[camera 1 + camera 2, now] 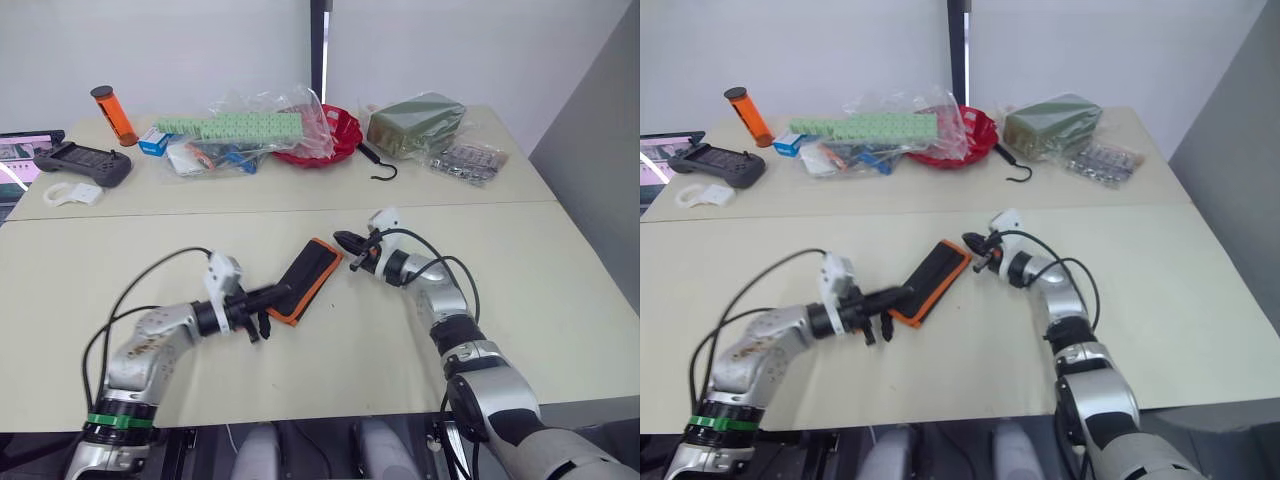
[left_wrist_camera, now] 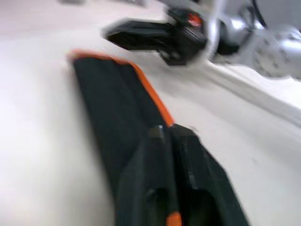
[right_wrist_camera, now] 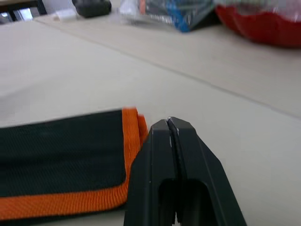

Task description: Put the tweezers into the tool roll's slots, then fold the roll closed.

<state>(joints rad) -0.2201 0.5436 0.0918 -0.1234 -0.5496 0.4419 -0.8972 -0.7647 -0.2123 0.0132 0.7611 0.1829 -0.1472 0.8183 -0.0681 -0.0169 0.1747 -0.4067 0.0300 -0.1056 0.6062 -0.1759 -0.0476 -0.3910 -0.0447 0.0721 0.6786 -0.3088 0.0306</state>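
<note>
On the beige table [image 1: 500, 300], the folded tool roll [image 1: 312, 275] slants diagonally; left hand [image 1: 268, 300], shut, is over its near end.

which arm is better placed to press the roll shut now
Left, probably. The left gripper is shut and lies on the near end of the folded tool roll. The right gripper, also shut, sits on the table just off the roll's far corner, so it would have to move over first.

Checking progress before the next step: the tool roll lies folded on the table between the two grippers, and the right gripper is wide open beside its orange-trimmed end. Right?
Not quite: the right gripper is shut, fingertips together, as the right wrist view shows. The tool roll is folded, lying on the table between both grippers.
</note>
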